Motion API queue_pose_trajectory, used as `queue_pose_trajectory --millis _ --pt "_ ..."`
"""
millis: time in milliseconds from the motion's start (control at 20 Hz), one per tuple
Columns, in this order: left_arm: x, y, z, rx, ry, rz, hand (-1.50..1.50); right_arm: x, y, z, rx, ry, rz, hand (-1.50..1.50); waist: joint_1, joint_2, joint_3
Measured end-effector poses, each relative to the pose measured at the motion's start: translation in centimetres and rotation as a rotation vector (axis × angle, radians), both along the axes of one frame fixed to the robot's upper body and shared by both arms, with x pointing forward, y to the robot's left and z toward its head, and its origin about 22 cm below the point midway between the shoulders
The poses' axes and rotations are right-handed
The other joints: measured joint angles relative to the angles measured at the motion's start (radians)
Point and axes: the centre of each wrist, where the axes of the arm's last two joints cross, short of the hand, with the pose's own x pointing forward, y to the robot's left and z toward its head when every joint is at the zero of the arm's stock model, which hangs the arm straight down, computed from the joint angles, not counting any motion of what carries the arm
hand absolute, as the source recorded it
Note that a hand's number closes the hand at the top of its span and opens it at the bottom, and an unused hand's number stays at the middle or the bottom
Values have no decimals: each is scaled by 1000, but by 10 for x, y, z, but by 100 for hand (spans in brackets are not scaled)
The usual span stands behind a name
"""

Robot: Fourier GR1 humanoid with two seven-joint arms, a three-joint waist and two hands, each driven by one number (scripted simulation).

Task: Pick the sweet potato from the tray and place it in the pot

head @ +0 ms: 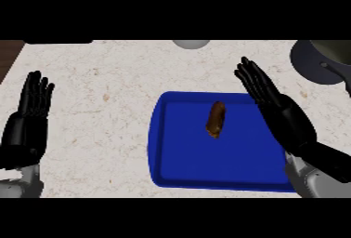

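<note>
Speckled counter [103, 93], unlabelled blue tray [178, 172].

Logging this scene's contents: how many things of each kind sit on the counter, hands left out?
Tray: 1
Sweet potato: 1
Pot: 1
Pale round thing at the far edge, kind unclear: 1
Black thing at the far left edge, kind unclear: 1
Total: 5

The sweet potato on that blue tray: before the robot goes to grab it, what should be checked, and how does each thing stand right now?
1. Sweet potato lies on the blue tray, in plain sight: ok.
2. Nothing lies over or against it: ok.
3. Right hand has straight fingers, ready to close: ok.
4. Right hand is over the sweet potato: not ok; it is beside it, above the tray's right edge.
5. Pot is within view at the upper right: ok, though partly cut off.
6. Pot has room inside: cannot tell.
</note>
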Motion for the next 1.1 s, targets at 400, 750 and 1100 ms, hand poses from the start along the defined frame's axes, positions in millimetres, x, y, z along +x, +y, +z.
queue_pose_trajectory --millis 400,750,1100 --pt "-11 -11 -30 -45 110 15 0 5 -41 37 -440 -327 -464 -150 -82 -57 -24" --pt "-21 -28 -49 -94 162 1 0 -17 -42 9 -637 -507 -844 -150 -79 -56 -18" --pt "-22 -44 -51 -101 164 -37 0 -49 17 -35 -803 -507 -930 -150 -43 -51 -17"
